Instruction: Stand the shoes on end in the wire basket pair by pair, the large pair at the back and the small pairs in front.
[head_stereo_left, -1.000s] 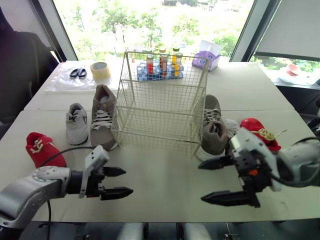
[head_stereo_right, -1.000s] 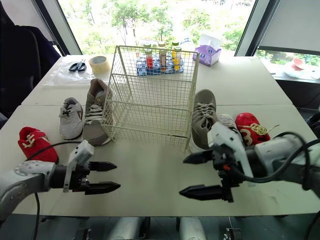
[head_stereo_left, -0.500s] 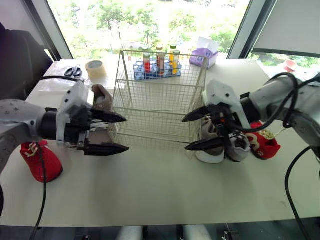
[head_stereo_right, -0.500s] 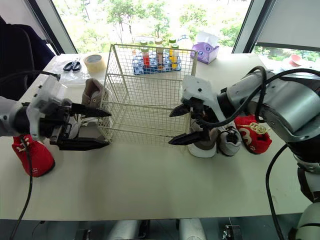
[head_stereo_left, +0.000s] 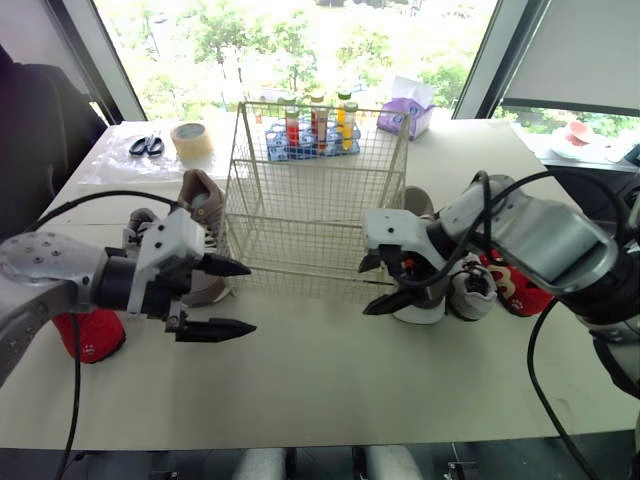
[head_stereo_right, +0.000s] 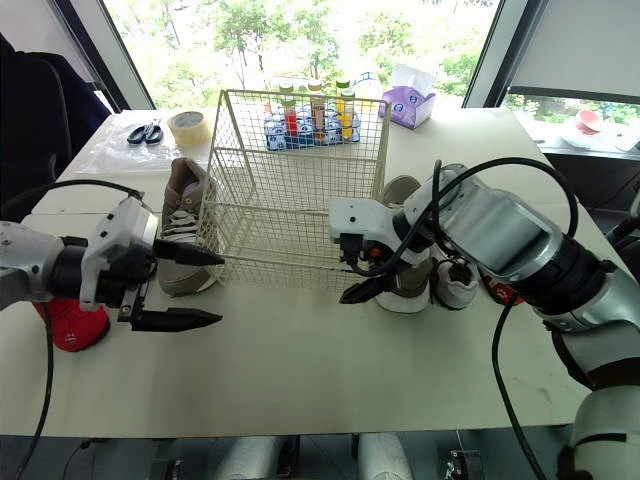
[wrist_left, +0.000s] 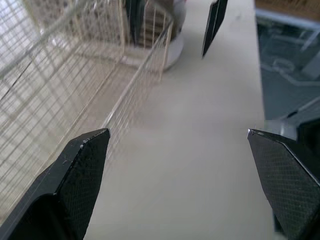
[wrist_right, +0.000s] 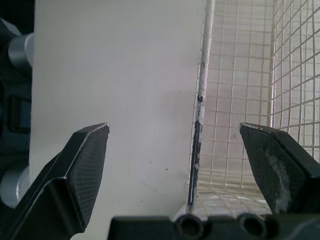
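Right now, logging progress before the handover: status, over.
Left tool open at wire basket front-left corner. Right tool open, front-right. Basket empty. Shoes on table, both sides.

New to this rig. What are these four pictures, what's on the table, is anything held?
A humanoid robot with two arms, each ending in a two-fingered gripper. The two wide pictures come from its head camera, looking down on the table. The other two come from wrist cameras, looking along each gripper toward the wire basket. The left gripper and right gripper are both open, holding nothing. Shoes lie beside the basket: a large shoe and red shoe on its left; a second large shoe, a grey shoe and a second red shoe on its right. Behind it: scissors, tape, tube rack, tissue box.
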